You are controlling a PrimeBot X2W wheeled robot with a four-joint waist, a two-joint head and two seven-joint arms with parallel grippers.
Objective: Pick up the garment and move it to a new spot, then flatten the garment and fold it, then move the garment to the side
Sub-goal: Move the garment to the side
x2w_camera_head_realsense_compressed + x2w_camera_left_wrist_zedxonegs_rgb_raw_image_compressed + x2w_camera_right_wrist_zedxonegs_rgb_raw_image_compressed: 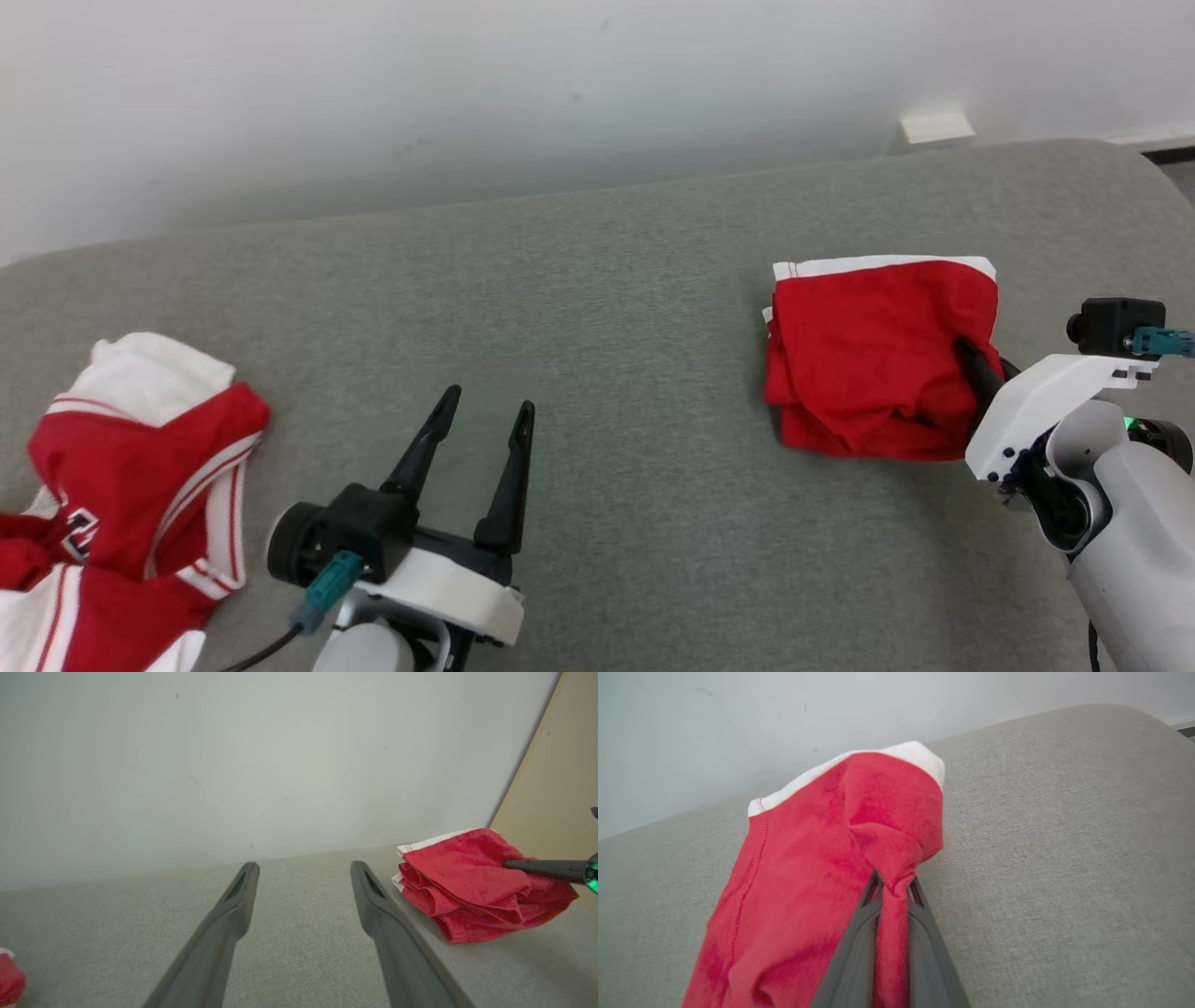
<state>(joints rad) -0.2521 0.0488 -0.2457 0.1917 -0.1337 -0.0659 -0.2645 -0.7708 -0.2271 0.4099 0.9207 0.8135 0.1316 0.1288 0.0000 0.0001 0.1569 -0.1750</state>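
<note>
Only one pleat pinched by the right gripper (894, 884) on the folded red, white-trimmed cloth garment (868, 355); left gripper (487, 403) spread wide. Dragging could unfold it.

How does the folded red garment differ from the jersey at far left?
The folded garment is a compact stack; the jersey lies crumpled and spread. The right gripper is shut on the folded garment; the jersey is untouched. Both are red with white trim.

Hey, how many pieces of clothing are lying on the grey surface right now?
2. A folded red garment lies at the right, pinched by the right pincer. A crumpled red and white jersey lies at the left edge, partly cut off; more may be hidden.
</note>
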